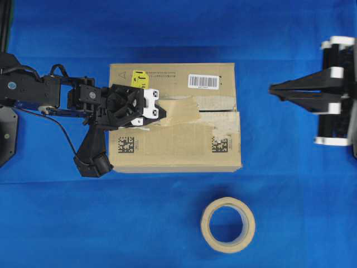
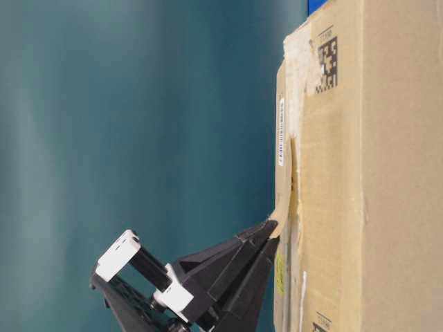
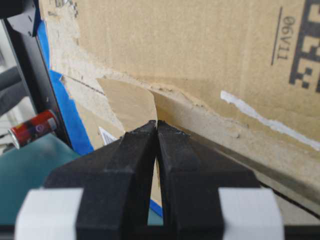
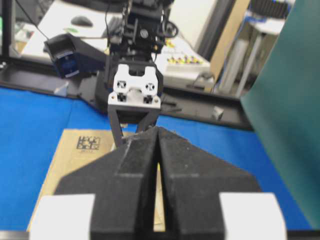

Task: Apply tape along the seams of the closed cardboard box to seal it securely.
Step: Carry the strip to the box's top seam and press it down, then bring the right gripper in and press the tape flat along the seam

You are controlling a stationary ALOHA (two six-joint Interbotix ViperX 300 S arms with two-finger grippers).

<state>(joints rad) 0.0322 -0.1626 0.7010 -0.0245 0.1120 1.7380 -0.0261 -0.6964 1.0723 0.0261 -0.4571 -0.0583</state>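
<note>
Cardboard box [image 1: 178, 156] sits at the centre of the blue surface [image 1: 56, 223], its yellow sticker [image 1: 138, 78] and white barcode label [image 1: 203, 81] along the 12 o'clock edge and two black square codes [image 1: 126, 144] toward 6 o'clock. The seam [image 1: 223, 111] runs from 9 to 3 o'clock across the top, edged with torn greyish old tape. The left tool [image 1: 165, 113] reaches in from 9 o'clock with its jaws pressed together on one end of the tan tape [image 1: 187, 106], which lies over the seam near the middle and curls up at the pinched end. The right tool [image 1: 271, 89] hangs at 3 o'clock, well apart from the box, jaws together on nothing. A tape roll [image 1: 228, 224] lies flat at 6 o'clock.
</note>
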